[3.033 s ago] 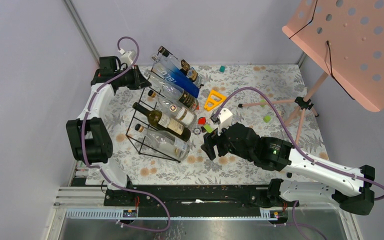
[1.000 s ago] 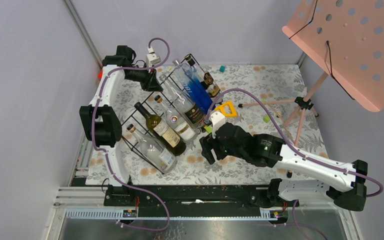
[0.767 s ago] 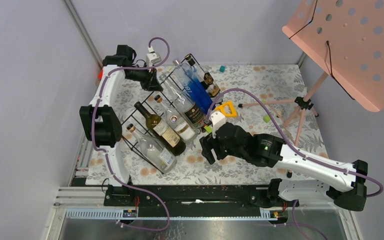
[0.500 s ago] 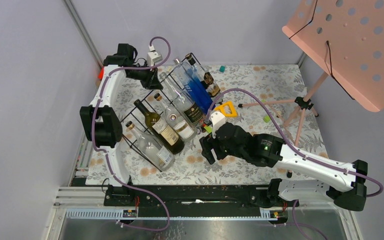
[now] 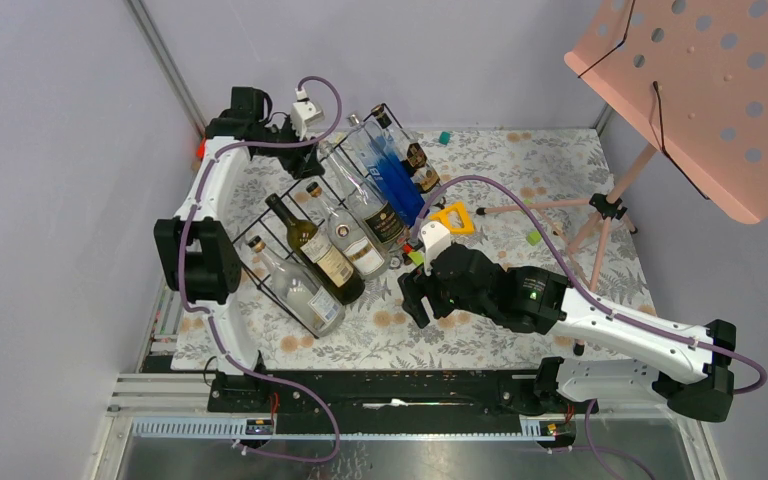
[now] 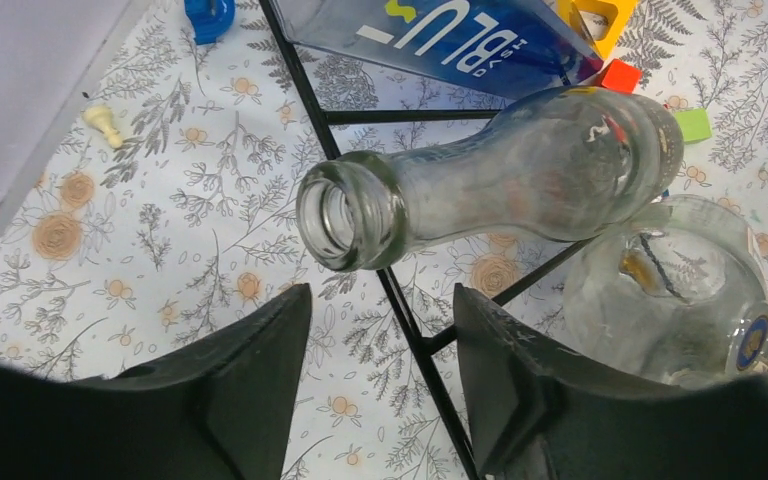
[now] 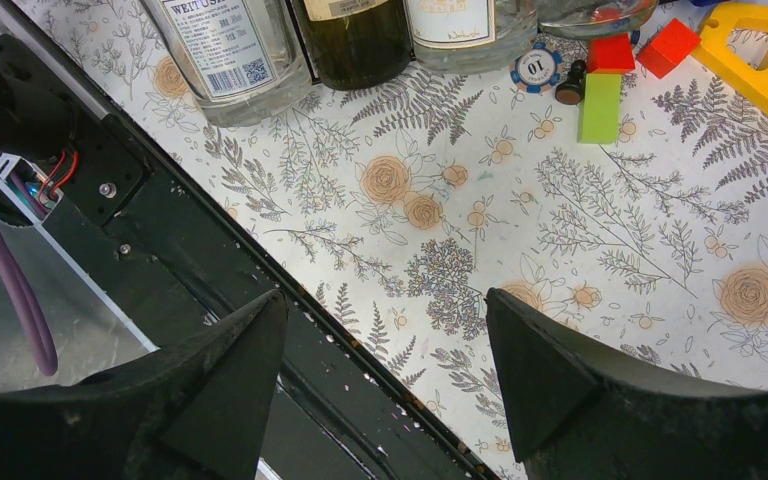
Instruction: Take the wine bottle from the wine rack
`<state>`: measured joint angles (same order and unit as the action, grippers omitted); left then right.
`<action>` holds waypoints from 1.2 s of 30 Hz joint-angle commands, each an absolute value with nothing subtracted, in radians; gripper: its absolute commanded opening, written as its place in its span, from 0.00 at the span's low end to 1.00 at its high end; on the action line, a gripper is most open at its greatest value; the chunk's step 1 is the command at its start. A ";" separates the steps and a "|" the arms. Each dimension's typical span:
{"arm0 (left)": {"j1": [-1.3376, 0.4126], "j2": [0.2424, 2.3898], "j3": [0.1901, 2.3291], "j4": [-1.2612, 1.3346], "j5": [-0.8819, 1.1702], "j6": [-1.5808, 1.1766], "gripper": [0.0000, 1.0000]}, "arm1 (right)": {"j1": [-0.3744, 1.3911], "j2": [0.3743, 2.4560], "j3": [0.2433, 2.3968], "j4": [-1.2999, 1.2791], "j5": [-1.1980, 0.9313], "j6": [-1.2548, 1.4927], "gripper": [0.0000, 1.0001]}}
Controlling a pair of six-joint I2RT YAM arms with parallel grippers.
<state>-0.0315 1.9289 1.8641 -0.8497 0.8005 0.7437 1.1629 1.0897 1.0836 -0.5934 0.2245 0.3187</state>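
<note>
Because the bottles lay slanted in the wine rack (image 6: 405,325), necks toward the far left corner and bases toward the near right, we had one arm at each end of it. The wine bottle (image 5: 312,250), dark green with a pale label, lay on the black wire between two clear glass bottles (image 5: 350,240). Its base showed at the top edge of the right wrist view, with no finger on it. Our left gripper (image 6: 380,300) hung at the neck end with its fingers partly apart and nothing between them. Just beyond their tips was the open mouth of a clear uncapped bottle (image 6: 480,170), not the wine bottle's neck, so we judged that this hand faced the wrong neck and would need to shift toward the near side. Our right gripper (image 7: 385,300) stood wide open and empty over the floral tablecloth (image 7: 660,250), near the bases. We took it to be kept there, well above the table, so it could take the wine bottle's heavy end once that slid free. With the bottles packed side by side, we reckoned a careless pull could drag a neighbour out too.
</note>
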 commanded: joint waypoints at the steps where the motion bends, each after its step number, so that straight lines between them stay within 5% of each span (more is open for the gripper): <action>1: -0.005 1.861 1.848 -0.770 0.747 0.787 0.61 | 1.157 1.084 1.129 -0.583 0.234 0.311 0.80; 19: -0.001 1.682 1.774 -0.773 0.764 0.671 0.70 | 1.157 1.058 1.130 -0.565 0.244 0.309 0.80; 23: -0.001 1.642 1.771 -0.734 0.759 0.502 0.97 | 1.156 1.043 1.141 -0.568 0.291 0.294 0.82; 36: 0.021 1.432 1.669 -0.658 0.333 -0.182 0.99 | 1.003 1.158 1.369 -0.693 0.218 0.184 0.86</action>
<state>0.0002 1.5402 1.7271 -0.7330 0.5011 0.0563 1.0321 1.0985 1.2598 -0.6472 0.2626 0.2497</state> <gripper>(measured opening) 0.986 0.858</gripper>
